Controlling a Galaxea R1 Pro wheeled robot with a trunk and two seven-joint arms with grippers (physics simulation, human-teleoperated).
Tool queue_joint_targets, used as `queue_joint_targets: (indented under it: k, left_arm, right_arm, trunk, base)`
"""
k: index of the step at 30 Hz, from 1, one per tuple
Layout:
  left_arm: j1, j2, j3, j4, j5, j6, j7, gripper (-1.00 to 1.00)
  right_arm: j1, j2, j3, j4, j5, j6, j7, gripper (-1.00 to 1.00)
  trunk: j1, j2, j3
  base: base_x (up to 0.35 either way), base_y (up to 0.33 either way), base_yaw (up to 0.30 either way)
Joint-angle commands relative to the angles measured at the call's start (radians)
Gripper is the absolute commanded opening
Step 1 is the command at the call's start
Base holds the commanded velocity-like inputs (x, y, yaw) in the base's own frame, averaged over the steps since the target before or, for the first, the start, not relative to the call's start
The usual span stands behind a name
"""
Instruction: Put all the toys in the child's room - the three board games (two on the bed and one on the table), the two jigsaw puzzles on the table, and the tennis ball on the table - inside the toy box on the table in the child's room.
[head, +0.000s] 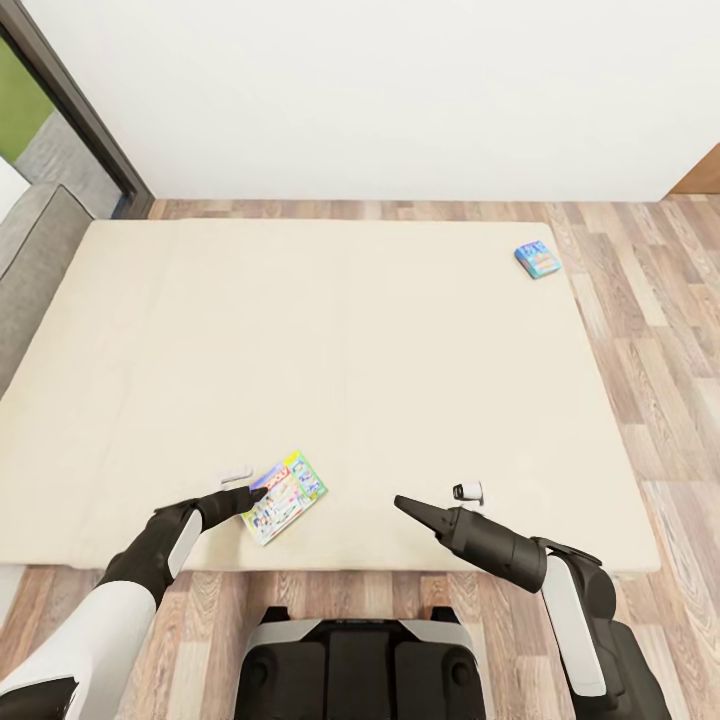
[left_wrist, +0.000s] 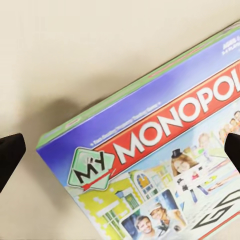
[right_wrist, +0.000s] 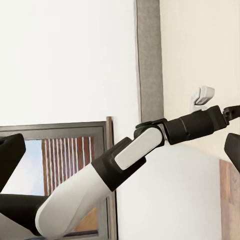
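Note:
Two board games lie on the bed's cream mattress (head: 330, 340). The green-edged "MY MONOPOLY" box (head: 286, 497) (left_wrist: 165, 165) rests flat near the front edge. A small blue printed box (head: 537, 258) sits at the far right corner. My left gripper (head: 250, 494) (left_wrist: 120, 150) is open just over the Monopoly box's left corner, one dark fingertip (left_wrist: 10, 157) off the box and the other at its far side. My right gripper (head: 405, 503) (right_wrist: 120, 150) hangs open over bare mattress right of that box, pointing toward my left arm (right_wrist: 130, 160).
Wood plank floor (head: 650, 330) runs along the bed's right side and front. A grey padded bed edge (head: 35, 260) and a dark-framed glass door (head: 80, 110) stand at the left. A white wall (head: 400, 90) lies behind. My base (head: 360, 665) is against the front edge.

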Motion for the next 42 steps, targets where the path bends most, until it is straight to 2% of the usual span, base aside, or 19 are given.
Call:
queue_joint_targets:
  k: [1, 32, 42]
  left_arm:
    - [-0.001, 0.000, 0.003, -0.001, 0.010, 0.009, -0.002, 1.00]
    - [-0.001, 0.003, 0.003, -0.001, 0.012, 0.003, 0.002, 1.00]
    - [-0.003, -0.014, 0.003, -0.009, 0.012, -0.003, 0.005, 1.00]
  right_arm:
    - [-0.001, 0.001, -0.002, 0.000, 0.003, 0.003, 0.005, 1.00]
    - [-0.001, 0.011, 0.005, 0.000, 0.011, -0.004, 0.003, 1.00]
    - [-0.001, 0.013, 0.004, 0.000, 0.015, -0.004, 0.002, 1.00]
  trunk:
    - [0.000, -0.002, -0.003]
    - [0.000, -0.002, -0.053]
    - [0.000, -0.002, -0.066]
  base:
    - [0.000, 0.000, 0.000]
    - [0.000, 0.000, 0.000]
    - [0.000, 0.000, 0.000]
